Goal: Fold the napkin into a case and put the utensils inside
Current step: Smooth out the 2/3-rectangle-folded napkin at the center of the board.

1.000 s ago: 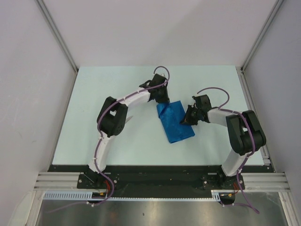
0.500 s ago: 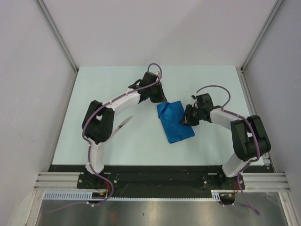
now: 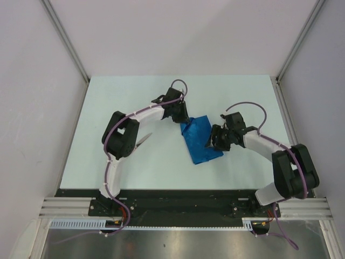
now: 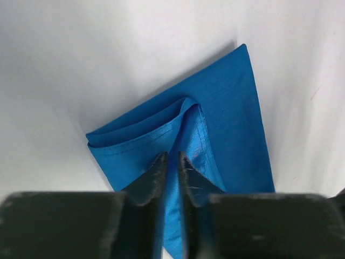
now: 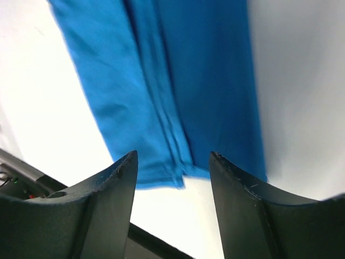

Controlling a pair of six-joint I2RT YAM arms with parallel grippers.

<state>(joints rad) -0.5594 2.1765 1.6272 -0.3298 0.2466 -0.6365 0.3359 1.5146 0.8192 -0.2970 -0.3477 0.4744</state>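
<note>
- Left gripper: jaws nearly together, holding nothing, just above a raised fold at the far-left corner of the napkin. Cloth lies beneath the fingers.
- Napkin: lies mid-table, between the two grippers, as a narrow layered oblong. The folded edges are stacked and one flap is lifted at the far-left corner. Folding is judged well advanced but not settled, since that flap is not yet laid flat.
- Right gripper: jaws apart and holding nothing. It hangs over the napkin's right long edge, and whether it touches the cloth cannot be told.
- Remaining, as a judgement: flatten the fold, then load the cutlery. No metal shows in or on the cloth.
- Counts, left to right:
  - Utensil: one slim pale sliver on the table, beside the left arm and well apart from the napkin. Others may be hidden.
  - Napkin: one.
  - Grippers: two.
</note>
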